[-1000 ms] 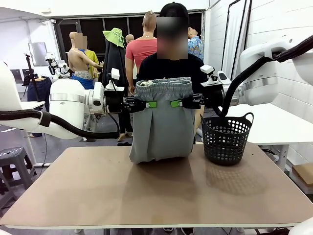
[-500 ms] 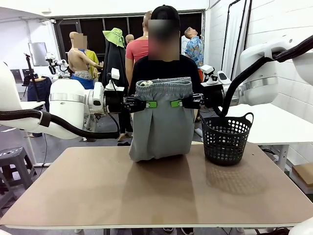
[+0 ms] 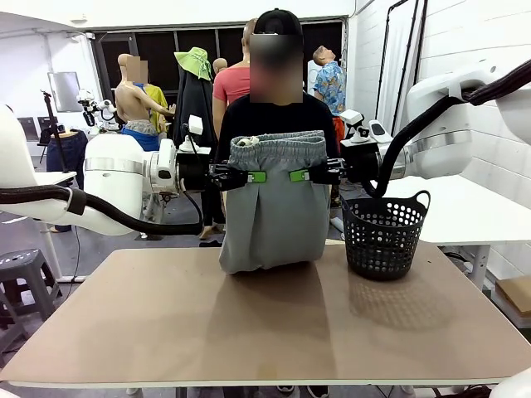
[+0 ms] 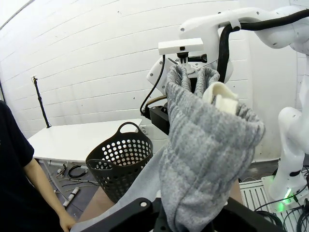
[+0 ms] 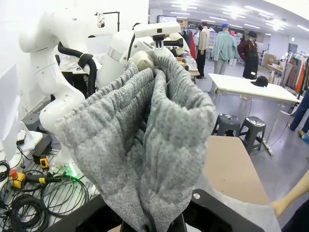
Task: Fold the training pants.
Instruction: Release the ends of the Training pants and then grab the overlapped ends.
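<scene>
Tabletop (image 3: 166, 332) partly behind training pants (image 3: 274, 215); cloth hides left end effector (image 4: 190, 218) tips

Front camera overlooks table (image 3: 265, 332); opposed wrist cameras share training pants (image 4: 207, 145).

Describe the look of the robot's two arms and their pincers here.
The left arm and right arm are glossy white rounded shells with silver joint bands. Thick black cables run along the outside of each. The left pincer and right pincer are black with bright green pads.
</scene>
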Robot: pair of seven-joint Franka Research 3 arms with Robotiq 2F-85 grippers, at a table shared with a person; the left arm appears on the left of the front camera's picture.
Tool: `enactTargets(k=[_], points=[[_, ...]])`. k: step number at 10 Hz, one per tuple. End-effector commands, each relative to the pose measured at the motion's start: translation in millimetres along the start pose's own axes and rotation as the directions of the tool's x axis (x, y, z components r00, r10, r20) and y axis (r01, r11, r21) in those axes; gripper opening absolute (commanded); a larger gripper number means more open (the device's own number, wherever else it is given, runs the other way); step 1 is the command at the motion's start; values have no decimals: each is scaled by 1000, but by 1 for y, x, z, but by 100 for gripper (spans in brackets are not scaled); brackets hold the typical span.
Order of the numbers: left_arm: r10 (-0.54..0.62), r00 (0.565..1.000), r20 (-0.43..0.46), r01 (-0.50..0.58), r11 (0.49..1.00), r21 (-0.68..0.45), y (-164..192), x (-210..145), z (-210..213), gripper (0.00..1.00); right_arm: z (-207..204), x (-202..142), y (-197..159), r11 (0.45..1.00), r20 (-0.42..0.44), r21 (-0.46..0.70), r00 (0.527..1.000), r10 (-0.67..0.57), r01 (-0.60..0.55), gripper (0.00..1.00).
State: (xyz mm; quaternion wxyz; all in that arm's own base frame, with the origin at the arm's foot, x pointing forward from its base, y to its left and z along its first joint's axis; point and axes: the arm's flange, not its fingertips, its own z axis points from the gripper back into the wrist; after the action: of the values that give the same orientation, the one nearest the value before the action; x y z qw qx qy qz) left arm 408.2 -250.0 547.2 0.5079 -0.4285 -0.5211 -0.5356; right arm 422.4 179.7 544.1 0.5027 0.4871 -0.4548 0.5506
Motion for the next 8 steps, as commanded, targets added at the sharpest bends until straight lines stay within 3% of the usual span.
enactTargets(k=[1,8], points=[[1,1000,18,-1,1000,6,-1,3,-1,0,-1,3,3,1000,28,-8,1000,-2,3,0],[1,1000,18,-1,1000,6,-1,3,-1,0,-1,3,3,1000,28,-8,1000,-2,3,0]])
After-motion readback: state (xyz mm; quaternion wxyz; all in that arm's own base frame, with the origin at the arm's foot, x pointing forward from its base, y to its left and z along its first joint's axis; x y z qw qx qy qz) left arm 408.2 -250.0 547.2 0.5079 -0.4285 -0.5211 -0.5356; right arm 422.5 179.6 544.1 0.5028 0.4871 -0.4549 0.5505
